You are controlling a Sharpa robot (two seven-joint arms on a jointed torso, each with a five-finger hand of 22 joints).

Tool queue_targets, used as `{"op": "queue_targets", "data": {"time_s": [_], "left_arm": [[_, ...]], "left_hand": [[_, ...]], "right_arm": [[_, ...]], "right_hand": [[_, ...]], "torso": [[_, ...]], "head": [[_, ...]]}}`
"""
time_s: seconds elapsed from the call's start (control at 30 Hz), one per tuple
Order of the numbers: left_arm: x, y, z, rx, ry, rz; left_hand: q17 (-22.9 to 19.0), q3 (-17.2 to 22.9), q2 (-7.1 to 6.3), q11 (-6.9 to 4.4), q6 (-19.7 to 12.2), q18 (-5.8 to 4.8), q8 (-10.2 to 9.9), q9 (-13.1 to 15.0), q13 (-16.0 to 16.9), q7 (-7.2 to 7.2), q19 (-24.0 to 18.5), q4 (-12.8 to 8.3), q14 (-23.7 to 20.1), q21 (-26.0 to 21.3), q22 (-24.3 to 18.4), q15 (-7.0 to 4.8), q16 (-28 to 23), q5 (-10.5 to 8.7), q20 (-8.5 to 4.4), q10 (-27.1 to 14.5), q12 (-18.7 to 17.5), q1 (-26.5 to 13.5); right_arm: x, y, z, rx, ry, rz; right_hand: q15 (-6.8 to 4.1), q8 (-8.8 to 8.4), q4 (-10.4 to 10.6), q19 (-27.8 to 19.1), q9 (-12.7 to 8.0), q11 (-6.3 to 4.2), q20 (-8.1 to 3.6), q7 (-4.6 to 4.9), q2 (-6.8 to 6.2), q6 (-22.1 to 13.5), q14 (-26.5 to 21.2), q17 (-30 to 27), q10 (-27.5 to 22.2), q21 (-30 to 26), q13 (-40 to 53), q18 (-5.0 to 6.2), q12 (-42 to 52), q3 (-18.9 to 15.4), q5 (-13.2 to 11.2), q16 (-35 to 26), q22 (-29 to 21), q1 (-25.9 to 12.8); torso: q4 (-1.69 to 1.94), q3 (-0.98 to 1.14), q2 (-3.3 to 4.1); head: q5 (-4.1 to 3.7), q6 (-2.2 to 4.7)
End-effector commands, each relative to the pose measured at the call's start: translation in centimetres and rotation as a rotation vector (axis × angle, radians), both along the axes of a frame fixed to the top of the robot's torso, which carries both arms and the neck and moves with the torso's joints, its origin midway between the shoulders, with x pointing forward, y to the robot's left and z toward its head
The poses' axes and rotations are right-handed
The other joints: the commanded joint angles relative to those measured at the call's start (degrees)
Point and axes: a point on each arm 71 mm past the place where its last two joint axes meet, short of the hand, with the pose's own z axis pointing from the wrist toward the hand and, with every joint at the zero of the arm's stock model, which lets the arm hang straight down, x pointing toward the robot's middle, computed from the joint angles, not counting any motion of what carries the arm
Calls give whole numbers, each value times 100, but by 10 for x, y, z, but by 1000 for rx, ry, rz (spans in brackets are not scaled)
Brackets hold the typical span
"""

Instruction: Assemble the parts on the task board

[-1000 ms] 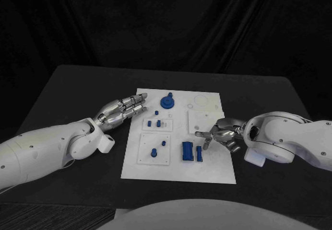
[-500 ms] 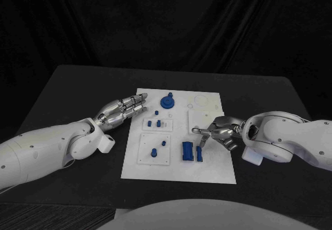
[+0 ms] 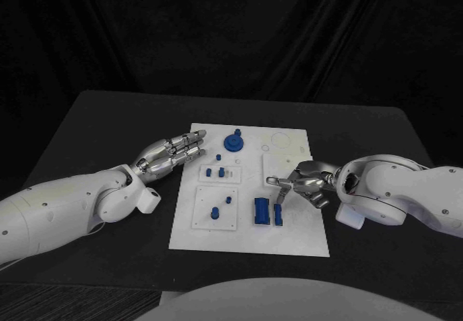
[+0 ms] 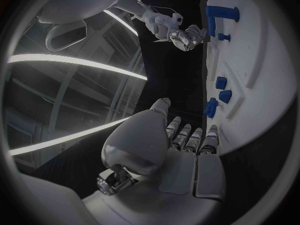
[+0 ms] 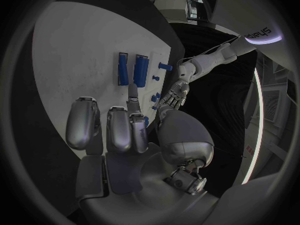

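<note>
The white task board point(image 3: 290, 234) lies mid-table. On it are a round blue part with a peg point(image 3: 233, 142), small blue pieces point(image 3: 221, 172) in a raised plate, two more point(image 3: 214, 212) lower left, a wide blue block point(image 3: 261, 210) and a narrow blue bar point(image 3: 278, 214). My right hand point(image 3: 299, 184) hovers over the board's right side just above the bar, fingers apart, holding nothing. In the right wrist view one fingertip point(image 5: 133, 91) points toward the bar point(image 5: 123, 68) and block point(image 5: 140, 71). My left hand point(image 3: 174, 152) hovers with straight fingers at the board's left edge, holding nothing.
Black table point(image 3: 106, 127) surrounds the board on all sides. A square white inset point(image 3: 282, 164) and a round recess point(image 3: 282, 140) sit in the board's far right part. The left wrist view shows the board point(image 4: 262, 85) with the right hand point(image 4: 184, 35) beyond it.
My right hand has shifted a little leftward and away from me over the board, its fingertips now closer to the narrow bar. The left arm and the parts have not moved.
</note>
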Motion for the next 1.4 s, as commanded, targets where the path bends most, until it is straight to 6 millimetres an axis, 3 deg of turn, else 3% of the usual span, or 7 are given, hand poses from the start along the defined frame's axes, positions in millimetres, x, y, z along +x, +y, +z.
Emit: {"op": "queue_targets", "data": {"time_s": [0.03, 1.23, 1.4], "left_arm": [[-2, -1, 9, -107, -93, -5], [-2, 0, 9, -110, -95, -4], [-2, 0, 9, -110, -96, -3]], "left_hand": [[0, 14, 9, 34, -16, 94, 29, 5, 6, 0, -17, -39, 6, 10, -9, 47, 19, 37, 40, -16, 40, 62], [-1, 55, 7, 44, -18, 92, 28, 5, 6, -1, -19, -76, 3, 9, -11, 47, 17, 49, 39, -16, 45, 60], [-1, 55, 7, 44, -18, 92, 28, 5, 6, -1, -19, -76, 3, 9, -11, 47, 17, 49, 39, -16, 45, 60]], "right_arm": [[2, 0, 0, 9, -10, -6], [0, 0, -8, -45, 60, 26], [-1, -1, -8, -55, 67, 19]], "right_hand": [[28, -50, 0, 36, -19, 53, 40, 24, 72, -42, 214, -13, 605, 0, 1509, -5, -31, -49, 29, 22, 979, -20], [60, -129, -22, 9, -126, 90, 71, 63, 163, -110, 195, -87, 605, -59, 1509, 7, -31, -244, 38, -9, 960, 123], [82, -218, -13, -5, -215, 122, 92, 104, 199, -235, 185, -140, 605, -95, 1509, 13, -31, -361, 66, -31, 949, 236]], "torso": [[1, 0, 1], [-2, -1, -1], [-2, -2, -3]], "head": [[12, -1], [20, -1], [26, -1]]}}
